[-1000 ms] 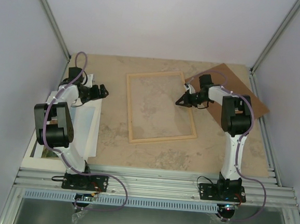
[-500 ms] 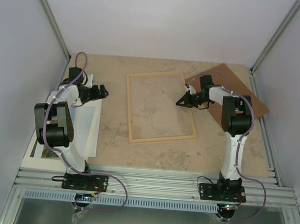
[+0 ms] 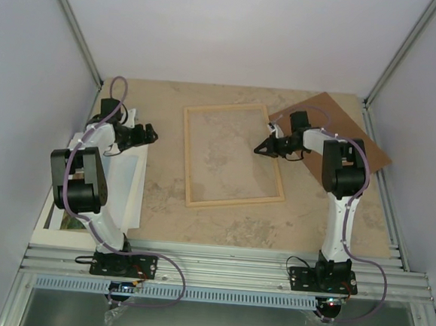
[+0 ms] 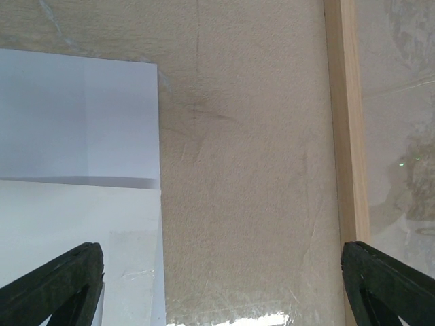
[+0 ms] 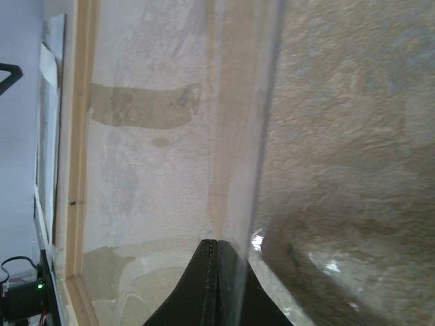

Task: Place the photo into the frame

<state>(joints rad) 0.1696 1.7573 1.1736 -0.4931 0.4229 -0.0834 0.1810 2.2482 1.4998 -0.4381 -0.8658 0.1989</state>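
The photo [image 3: 125,190] is found left of the frame [image 3: 230,200], lying flat on the table [image 3: 220,227] and partly covered by the left arm. Mostly a smooth, plain white rectangle is presented, and a narrow strip of brown and green print is seen at the corner farthest from the frame. In the left wrist view a straight crease or step is seen across the white sheet, with a shaded band above it and a brighter one below.

The left gripper [image 3: 151,134] is held above the strip of table between the photo and the frame's left rail. Its black fingers are spread wide apart and nothing is held between them.

The frame itself is laid flat near the middle of the table, turned slightly askew. It is made of thin, pale wooden rails around a clear pane, through which the mottled beige, stone-like surface is seen.

The right gripper [image 3: 261,147] is placed at the frame's right rail, toward its far end. Its dark fingers are pressed together into one tapered point. Whether the point touches the rail or the pane cannot be told.

A flat brown board [image 3: 360,129] of matte, even texture is set to the right of the frame, angled like a diamond and partly hidden by the right arm.
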